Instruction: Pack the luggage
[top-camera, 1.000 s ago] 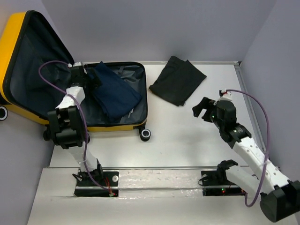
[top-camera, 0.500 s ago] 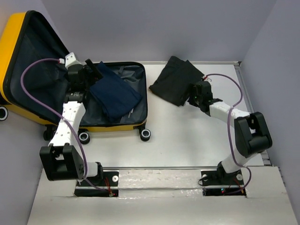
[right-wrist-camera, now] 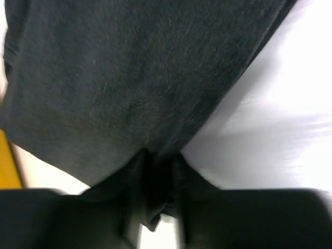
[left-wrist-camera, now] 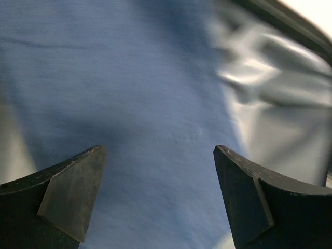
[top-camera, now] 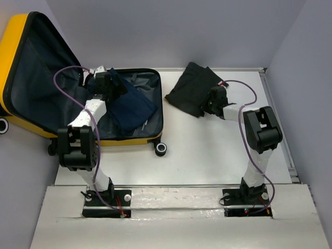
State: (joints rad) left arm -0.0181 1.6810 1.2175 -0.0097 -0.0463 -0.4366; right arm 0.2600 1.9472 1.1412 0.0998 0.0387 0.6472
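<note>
From the top camera, the small yellow hard-shell suitcase lies open at the left of the white table. Its base is flat on the table and its lid leans up against the left wall, so the dark grey fabric lining faces the room. One black-and-white wheel sits at the base's near right corner. A folded navy garment lies at an angle inside the base. The left gripper is over the far left end of that garment. Beside the suitcase on its right, a folded black garment lies on the table, and the right gripper meets its near right edge.

In the left wrist view, the left gripper is released. Its two dark fingers stand wide apart with nothing between them, above the navy garment. Grey lining shows to the right.

In the right wrist view, the right gripper is clenched. Its fingers are drawn close together and pinch the near edge of the black garment, which spreads away from them. Bare table shows to the right, and a sliver of the yellow shell shows at the left border.
</note>
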